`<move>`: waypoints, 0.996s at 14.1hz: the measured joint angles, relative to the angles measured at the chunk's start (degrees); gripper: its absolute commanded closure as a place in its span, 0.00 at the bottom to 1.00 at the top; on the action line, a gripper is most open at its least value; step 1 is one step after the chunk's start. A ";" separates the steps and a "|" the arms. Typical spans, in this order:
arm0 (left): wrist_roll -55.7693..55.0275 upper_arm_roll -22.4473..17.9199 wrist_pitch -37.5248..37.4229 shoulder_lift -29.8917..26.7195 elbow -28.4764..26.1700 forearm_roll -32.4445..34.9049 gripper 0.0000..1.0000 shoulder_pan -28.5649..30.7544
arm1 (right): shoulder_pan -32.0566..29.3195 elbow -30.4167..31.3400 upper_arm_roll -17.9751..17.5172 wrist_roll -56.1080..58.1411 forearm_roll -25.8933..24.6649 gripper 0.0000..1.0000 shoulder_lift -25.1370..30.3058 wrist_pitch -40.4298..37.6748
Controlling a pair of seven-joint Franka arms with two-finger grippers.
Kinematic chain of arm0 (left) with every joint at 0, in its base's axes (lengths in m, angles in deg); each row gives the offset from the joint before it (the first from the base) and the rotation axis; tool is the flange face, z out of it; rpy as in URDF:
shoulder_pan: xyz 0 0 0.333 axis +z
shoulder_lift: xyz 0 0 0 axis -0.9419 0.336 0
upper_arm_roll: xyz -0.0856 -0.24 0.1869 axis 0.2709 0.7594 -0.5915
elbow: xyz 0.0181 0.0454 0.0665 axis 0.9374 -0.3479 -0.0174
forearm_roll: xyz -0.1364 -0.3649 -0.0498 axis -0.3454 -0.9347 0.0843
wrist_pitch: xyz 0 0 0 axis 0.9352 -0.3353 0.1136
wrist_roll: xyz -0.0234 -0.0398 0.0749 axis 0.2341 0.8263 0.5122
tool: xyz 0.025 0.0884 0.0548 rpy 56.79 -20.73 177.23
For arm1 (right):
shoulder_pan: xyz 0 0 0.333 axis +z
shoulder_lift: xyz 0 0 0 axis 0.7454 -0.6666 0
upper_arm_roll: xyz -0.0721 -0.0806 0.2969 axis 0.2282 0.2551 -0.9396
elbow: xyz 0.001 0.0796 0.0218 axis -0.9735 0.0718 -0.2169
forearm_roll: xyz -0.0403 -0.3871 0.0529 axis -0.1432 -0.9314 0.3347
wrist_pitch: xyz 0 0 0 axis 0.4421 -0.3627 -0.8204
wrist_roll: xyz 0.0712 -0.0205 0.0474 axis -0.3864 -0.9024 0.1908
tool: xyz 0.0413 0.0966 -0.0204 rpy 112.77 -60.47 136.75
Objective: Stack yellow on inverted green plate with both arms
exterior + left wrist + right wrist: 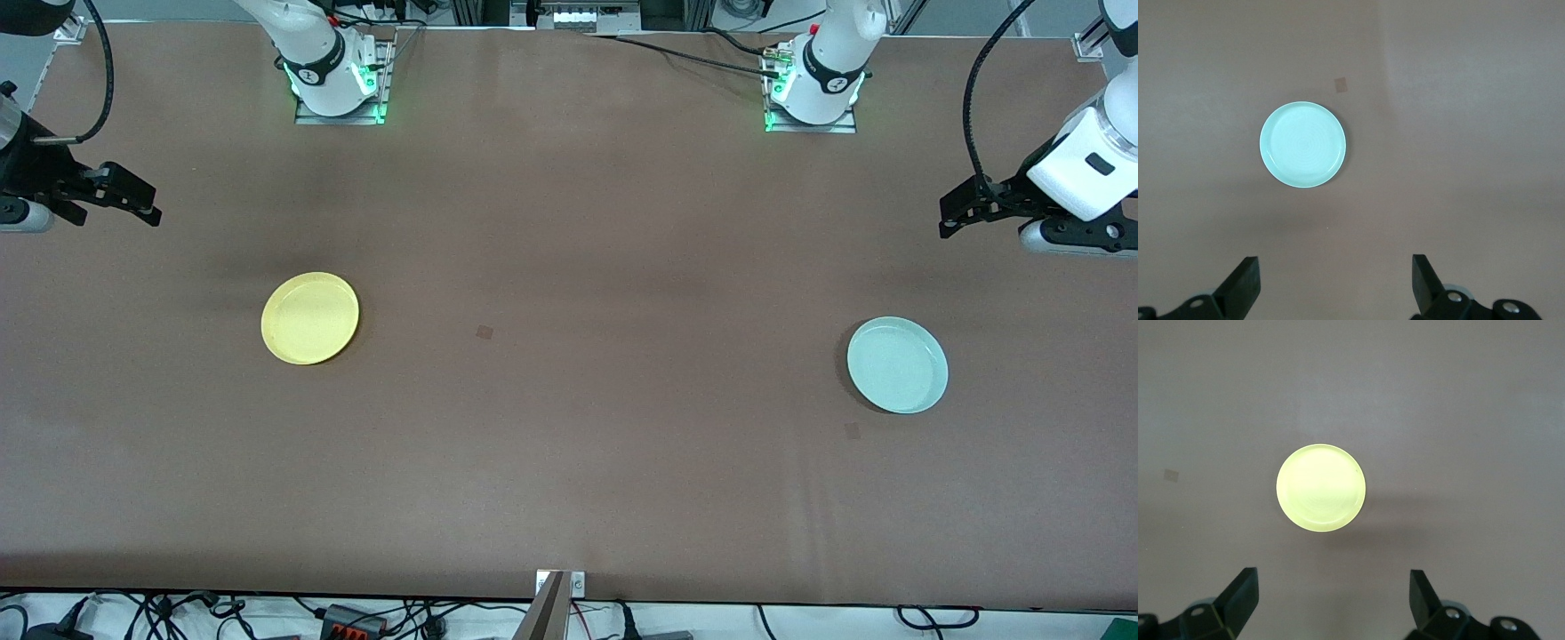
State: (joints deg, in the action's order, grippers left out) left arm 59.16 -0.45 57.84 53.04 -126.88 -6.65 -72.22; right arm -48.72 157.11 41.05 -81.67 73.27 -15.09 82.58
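A: Hanging spread and empty, your left gripper (1333,290) looks down on the green plate (897,364), rim up near that arm's table end.

B: Your right gripper (1331,607), likewise spread, looks down on the yellow plate (310,317), which is well apart from the green one, probably awaiting its flip.

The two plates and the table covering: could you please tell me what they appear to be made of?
Yellow plate: likely plastic, smooth, evenly coloured with a soft sheen.
Green plate: likely the same plastic, with faint concentric rings in the left wrist view.
Table: covered in a matte brown sheet, perhaps paper or fabric, with slight creases.
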 measured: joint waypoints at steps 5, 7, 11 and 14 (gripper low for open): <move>0.00 0.00 0.00 0.00 0.03 0.00 0.00 0.00 | 0.00 0.00 0.00 0.00 0.00 0.00 0.00 0.00; 0.00 0.00 0.00 0.00 0.03 0.00 0.00 0.00 | 0.00 0.00 0.00 0.00 0.00 0.00 0.00 0.00; 0.00 0.00 0.00 0.00 0.07 0.00 0.00 0.00 | 0.00 0.03 0.00 0.00 0.00 0.00 -0.06 0.02; -0.31 0.00 -1.39 0.03 0.55 0.00 0.00 0.00 | 0.00 0.09 0.00 0.00 0.00 0.00 -0.12 0.02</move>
State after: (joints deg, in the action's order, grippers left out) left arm 58.85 -0.46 56.45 53.08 -126.32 -6.65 -72.22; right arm -48.72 157.20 41.05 -81.67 73.27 -15.21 82.60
